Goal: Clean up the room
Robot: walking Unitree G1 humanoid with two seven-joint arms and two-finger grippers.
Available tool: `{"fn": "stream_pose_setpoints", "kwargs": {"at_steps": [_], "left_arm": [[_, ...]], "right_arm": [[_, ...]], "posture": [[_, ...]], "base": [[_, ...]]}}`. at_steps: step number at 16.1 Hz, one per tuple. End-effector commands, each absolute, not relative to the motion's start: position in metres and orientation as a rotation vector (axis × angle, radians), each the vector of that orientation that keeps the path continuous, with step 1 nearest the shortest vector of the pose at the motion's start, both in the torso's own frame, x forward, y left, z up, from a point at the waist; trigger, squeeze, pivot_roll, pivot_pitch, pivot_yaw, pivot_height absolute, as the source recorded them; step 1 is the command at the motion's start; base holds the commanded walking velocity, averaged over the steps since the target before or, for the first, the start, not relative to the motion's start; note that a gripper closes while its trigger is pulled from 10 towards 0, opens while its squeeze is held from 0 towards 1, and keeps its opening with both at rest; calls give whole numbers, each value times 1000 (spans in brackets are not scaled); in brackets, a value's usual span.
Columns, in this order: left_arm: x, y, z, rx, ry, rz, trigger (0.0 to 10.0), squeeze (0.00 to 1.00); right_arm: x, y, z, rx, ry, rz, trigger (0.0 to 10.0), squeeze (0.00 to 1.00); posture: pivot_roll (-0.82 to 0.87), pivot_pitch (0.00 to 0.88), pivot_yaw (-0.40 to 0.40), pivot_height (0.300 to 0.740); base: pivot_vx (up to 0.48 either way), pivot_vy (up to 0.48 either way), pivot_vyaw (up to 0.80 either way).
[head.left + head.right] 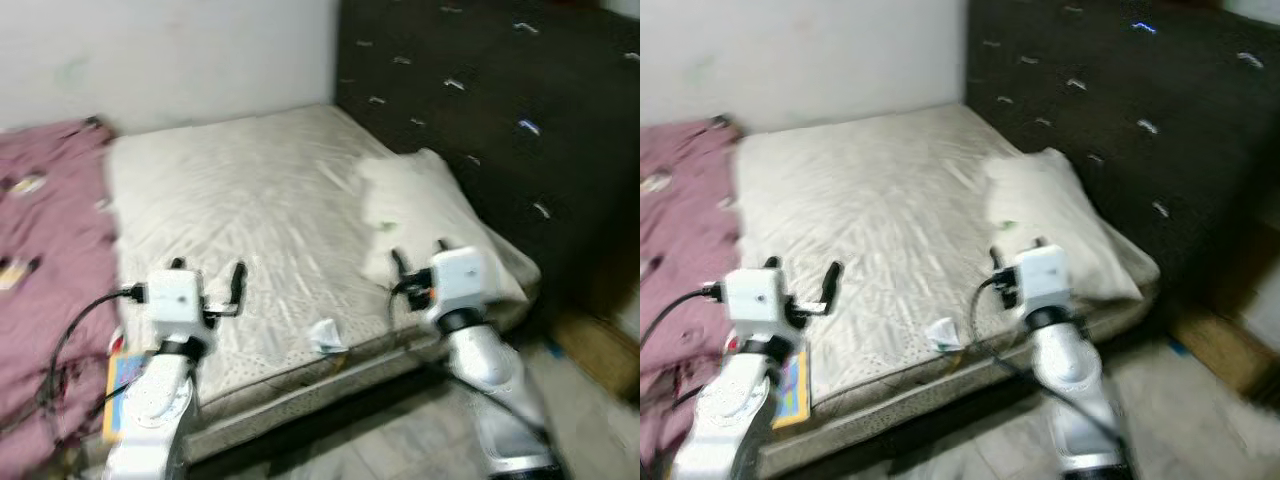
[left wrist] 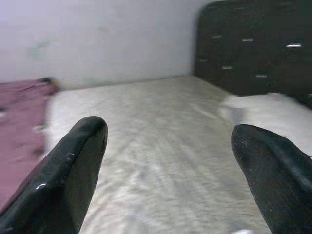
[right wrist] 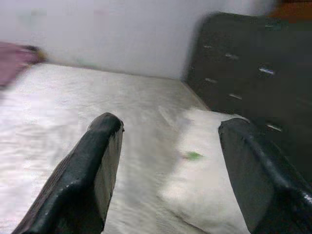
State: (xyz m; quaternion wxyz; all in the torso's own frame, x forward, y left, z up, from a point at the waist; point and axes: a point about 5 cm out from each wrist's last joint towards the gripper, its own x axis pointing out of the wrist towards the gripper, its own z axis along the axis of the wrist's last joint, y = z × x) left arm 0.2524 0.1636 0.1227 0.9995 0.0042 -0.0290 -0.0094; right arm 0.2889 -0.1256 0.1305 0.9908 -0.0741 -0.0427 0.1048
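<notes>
A bare cream mattress [image 1: 250, 200] lies before me, with a white pillow [image 1: 410, 200] at its right end by the headboard. On the pillow sits a small green scrap [image 3: 193, 155]. A crumpled white wrapper [image 1: 325, 337] rests at the mattress's front edge, between my arms. My left gripper [image 1: 208, 272] hovers open over the front left of the mattress and holds nothing. My right gripper [image 1: 418, 255] is open and empty too, just in front of the pillow. A colourful book [image 1: 792, 388] lies at the bed's front left corner, by my left arm.
A pink blanket [image 1: 50, 230] with printed figures on it covers the area left of the mattress. A dark tufted headboard [image 1: 480, 100] stands along the right. A brown box [image 1: 595, 350] sits on the floor at far right. The picture is blurred.
</notes>
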Motion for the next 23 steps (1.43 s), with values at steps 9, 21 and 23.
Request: {"fn": "stream_pose_setpoints", "kwargs": {"at_steps": [9, 21, 23], "left_arm": [[252, 155, 126, -55, -68, -100, 10000, 0], [253, 155, 123, -34, -57, -73, 10000, 0], [253, 156, 122, -28, -52, -61, 10000, 0]], "right_arm": [[290, -132, 131, -129, -87, 197, 10000, 0], [290, -133, 130, -123, -84, 193, 10000, 0], [289, -133, 129, -132, -84, 194, 10000, 0]], "posture": [[54, 0, -27, 740], [56, 0, -29, 740], [59, 0, -26, 740]], "base": [[58, 0, 533], [307, 0, 0], [0, 0, 0]]}}
